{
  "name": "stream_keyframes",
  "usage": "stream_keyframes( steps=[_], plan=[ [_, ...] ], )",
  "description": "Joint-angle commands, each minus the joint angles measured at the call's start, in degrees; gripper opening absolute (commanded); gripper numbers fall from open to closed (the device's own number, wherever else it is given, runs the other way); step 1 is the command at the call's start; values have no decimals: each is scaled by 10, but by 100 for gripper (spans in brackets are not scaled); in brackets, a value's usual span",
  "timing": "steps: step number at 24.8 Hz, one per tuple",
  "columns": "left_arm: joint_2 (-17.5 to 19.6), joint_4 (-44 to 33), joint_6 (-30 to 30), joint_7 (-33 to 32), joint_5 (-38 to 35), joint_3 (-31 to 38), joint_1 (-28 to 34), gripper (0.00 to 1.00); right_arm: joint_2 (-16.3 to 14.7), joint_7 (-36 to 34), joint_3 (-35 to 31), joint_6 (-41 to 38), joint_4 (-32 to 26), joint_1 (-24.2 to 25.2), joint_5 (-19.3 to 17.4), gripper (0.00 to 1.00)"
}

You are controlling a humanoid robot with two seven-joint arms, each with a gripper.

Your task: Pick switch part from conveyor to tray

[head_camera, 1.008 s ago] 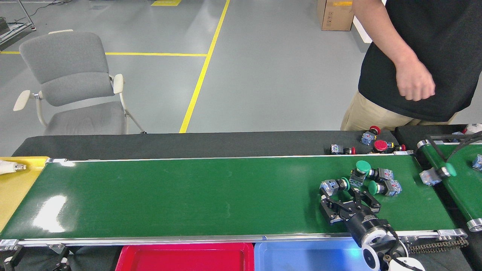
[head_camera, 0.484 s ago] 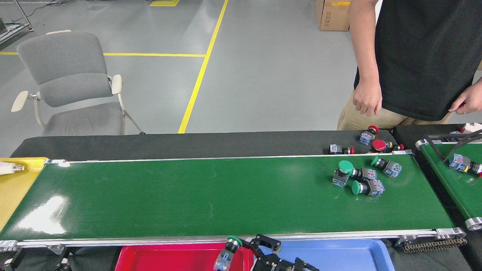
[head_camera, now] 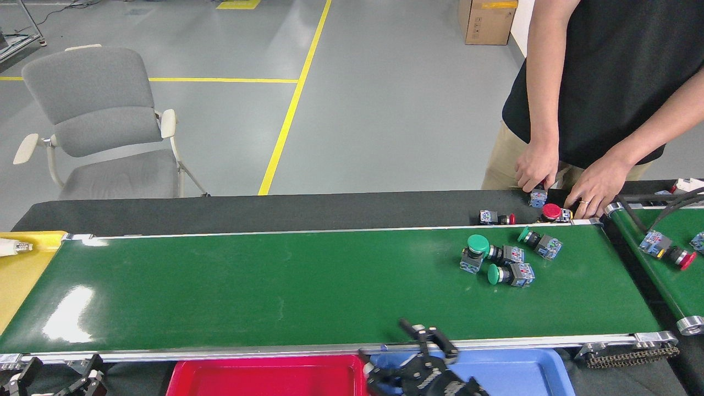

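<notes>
Your right gripper hangs over the near rail of the conveyor, just where the belt meets the trays. Its jaws are spread and nothing shows between them, so the step in hand looks like a fresh reach for a part. Your left gripper is partly in sight at the bottom left. The nearest targets are three green switch parts bunched toward the conveyor's right end, closer to its far rail than to the near one. One stands on its body with the cap up, and two lie on their sides, almost touching it. Take the lower lying one, since it sits at the near edge of the bunch. Come down from above with the jaws set across its body rather than the round cap, so you don't nudge its neighbours. Watch the person's hands, which are busy with red switch parts on the black strip just beyond the conveyor's far rail. Below the near rail, the red tray shows bare as far as it is visible. The blue tray is bare on its right part, while its left part is hidden behind your gripper.
</notes>
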Motion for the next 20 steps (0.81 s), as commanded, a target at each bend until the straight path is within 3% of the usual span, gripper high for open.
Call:
stream_keyframes(
  steps=[1, 7, 10, 14, 20],
  plan=[
    [4, -8, -1, 6, 1, 5, -1, 100, -2, -45, -39, 58, -14, 18, -1, 98],
    [5, -7, -1, 6, -1, 3, -7, 100, 6, -34, -64, 73, 3, 6, 1, 98],
    [6, -5, -1, 5, -3, -1, -14, 100, -4, 0, -60, 76, 39, -38, 8, 98],
    [6, -3, -1, 5, -4, -2, -17, 100, 5, 38, -26, 77, 100, -103, 37, 98],
    [5, -2, -1, 4, -4, -2, -17, 100, 23, 41, 4, 79, 174, -173, 39, 98]
  ],
)
